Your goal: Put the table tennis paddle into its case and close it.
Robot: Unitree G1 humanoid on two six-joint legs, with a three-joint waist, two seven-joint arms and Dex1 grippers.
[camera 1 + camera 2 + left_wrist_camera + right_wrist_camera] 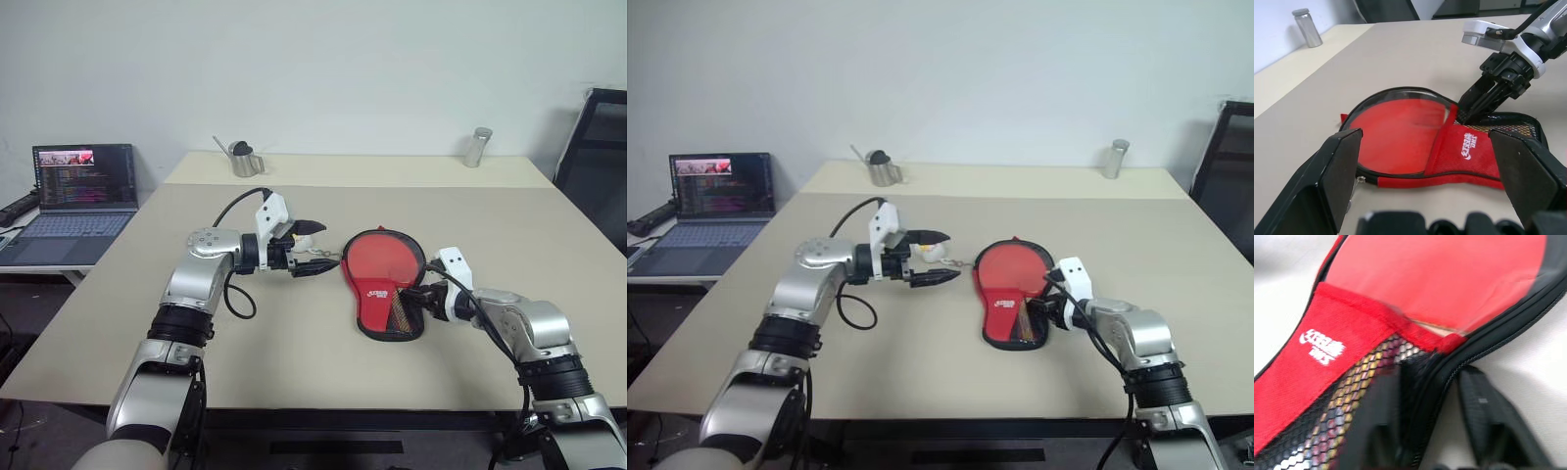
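Note:
The case (pixel 390 334) lies open on the table, red lining up, with black zipper rim and a mesh pocket (pixel 1347 416). The table tennis paddle's red face (pixel 380 257) rests inside it, its handle end tucked under the case's red logo band (pixel 1469 147). My right gripper (pixel 411 297) comes in from the right at the narrow end. Its fingers straddle the zipper rim (pixel 1444 362) and are closing on it, one over the mesh and one outside. My left gripper (pixel 321 247) hovers just left of the case, wide open and empty, pointing at it. A small white tag (pixel 933 252) on a ring lies below it.
A laptop (pixel 83 191) sits on a side table at the far left. A metal pitcher (pixel 243 158) and a metal cylinder (pixel 478 147) stand at the table's back edge. A black chair (pixel 598 166) is at the right.

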